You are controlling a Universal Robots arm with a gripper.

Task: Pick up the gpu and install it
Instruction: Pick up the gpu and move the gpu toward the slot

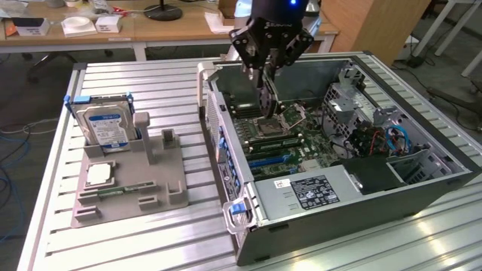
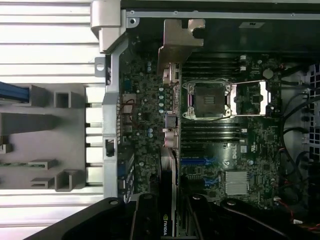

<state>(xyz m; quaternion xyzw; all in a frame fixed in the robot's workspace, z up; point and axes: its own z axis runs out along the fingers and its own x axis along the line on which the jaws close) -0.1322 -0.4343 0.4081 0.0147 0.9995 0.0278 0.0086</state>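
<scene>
gripper: your gripper (image 1: 265, 76) was part-closed, pinching the gpu (image 1: 268, 101) by its upper edge, neither wide open nor fully shut
gpu: it hung edge-down inside the open case (image 1: 362, 186), off the motherboard (image 1: 301, 144) and roughly above the CPU socket (image 1: 270, 127)
risk, wrong spot: a straight drop from there would likely have put the card edge on the socket or the memory slots, not in a blue expansion slot (image 2: 200, 162); a hit on the socket could have damaged it
risk, bracket: the silver bracket (image 2: 180, 45) sat close to a case wall; with a little twist in the card it could have caught on the sheet metal and jammed before the edge seated
risk, grip: you only had a thin-edge pinch, so push-in force could have pivoted the card between the pads or slid it upward
risk, cables: the loose cables (image 1: 395, 138) lay well apart from the card, low concern
rest: the hard drive (image 1: 105, 127) stood in the grey fixture (image 1: 128, 186) on the surface (image 1: 150, 79), outside the case and out of your way
</scene>
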